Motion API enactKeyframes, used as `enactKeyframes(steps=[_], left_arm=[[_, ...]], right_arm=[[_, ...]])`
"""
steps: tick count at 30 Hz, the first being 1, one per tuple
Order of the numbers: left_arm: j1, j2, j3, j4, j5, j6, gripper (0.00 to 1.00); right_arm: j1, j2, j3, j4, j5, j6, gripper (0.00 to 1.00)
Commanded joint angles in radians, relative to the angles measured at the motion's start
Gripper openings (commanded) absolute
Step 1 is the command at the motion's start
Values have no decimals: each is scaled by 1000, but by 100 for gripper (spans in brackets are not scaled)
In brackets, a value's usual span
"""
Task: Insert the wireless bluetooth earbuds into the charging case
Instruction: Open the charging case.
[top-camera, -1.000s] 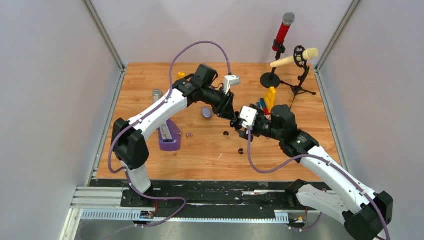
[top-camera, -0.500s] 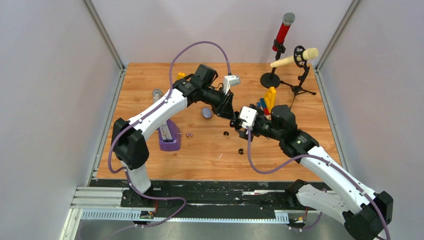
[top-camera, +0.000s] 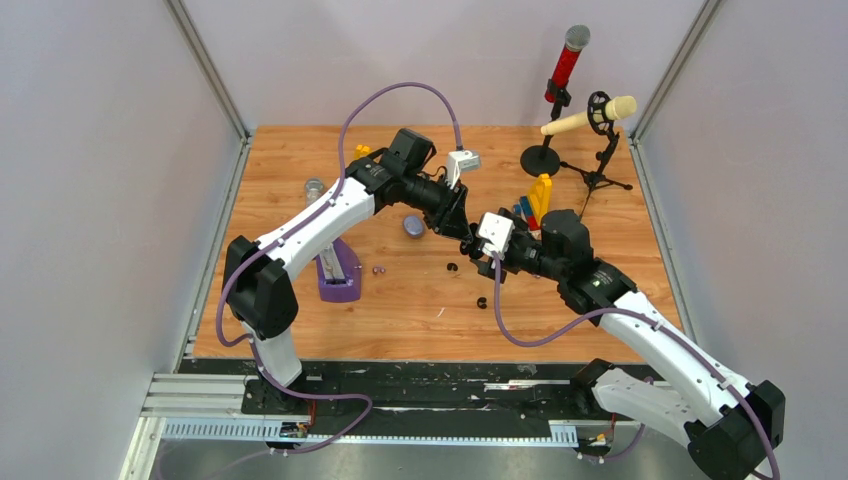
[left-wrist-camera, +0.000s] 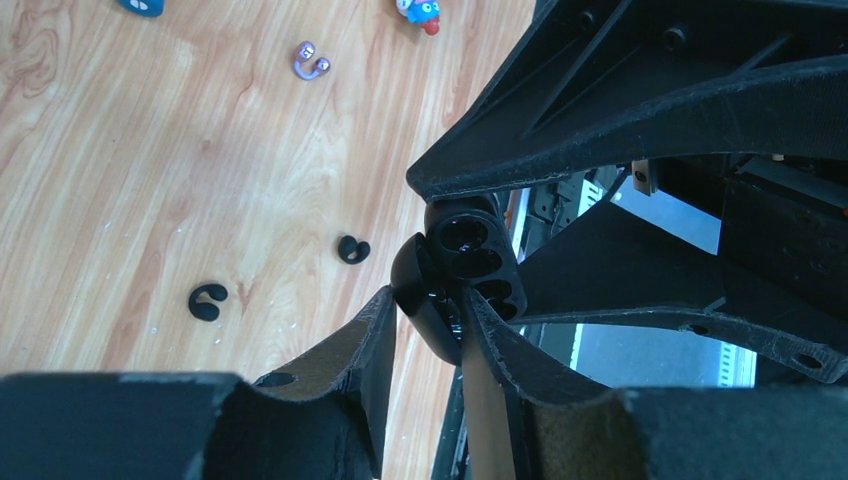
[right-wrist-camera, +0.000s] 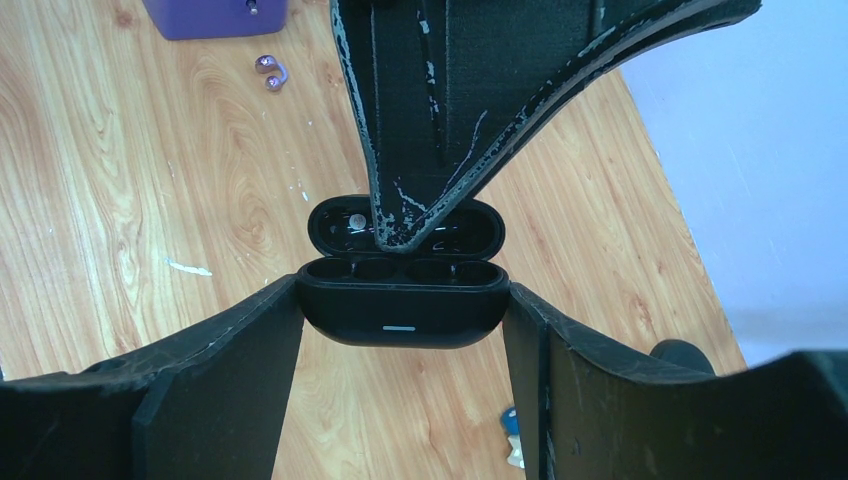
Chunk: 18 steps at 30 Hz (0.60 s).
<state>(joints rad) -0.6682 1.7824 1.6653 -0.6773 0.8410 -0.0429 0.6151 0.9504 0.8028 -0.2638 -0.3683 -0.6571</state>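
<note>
My right gripper (right-wrist-camera: 404, 300) is shut on the base of the black charging case (right-wrist-camera: 400, 312), held above the table with its lid open and its wells empty. My left gripper (left-wrist-camera: 431, 302) is shut on the case's raised lid (left-wrist-camera: 428, 318); its finger (right-wrist-camera: 420, 110) shows over the lid in the right wrist view. The two grippers meet at mid-table (top-camera: 474, 245). Two black curled earbuds (left-wrist-camera: 352, 250) (left-wrist-camera: 207, 301) lie on the wood below, also in the top view (top-camera: 452, 267) (top-camera: 482, 301). Purple earbuds (top-camera: 378, 269) (right-wrist-camera: 270, 72) lie further left.
A purple case stand (top-camera: 338, 272) sits left of the purple buds, a blue-grey case (top-camera: 413, 226) behind them. A metal cylinder (top-camera: 314, 187) stands at far left. Two microphones on stands (top-camera: 566, 60) (top-camera: 590, 115) and a yellow toy (top-camera: 540, 195) are at back right.
</note>
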Motion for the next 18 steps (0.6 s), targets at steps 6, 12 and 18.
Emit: enactKeyframes(steps=[6, 12, 18], left_arm=[[-5, 9, 114, -69, 17, 36, 69], [23, -27, 215, -190, -131, 162, 100], [156, -138, 164, -250, -203, 263, 100]], right_arm=[[13, 27, 27, 60, 22, 28, 58], [14, 40, 47, 49, 29, 53, 58], [10, 101, 99, 2, 47, 100, 57]])
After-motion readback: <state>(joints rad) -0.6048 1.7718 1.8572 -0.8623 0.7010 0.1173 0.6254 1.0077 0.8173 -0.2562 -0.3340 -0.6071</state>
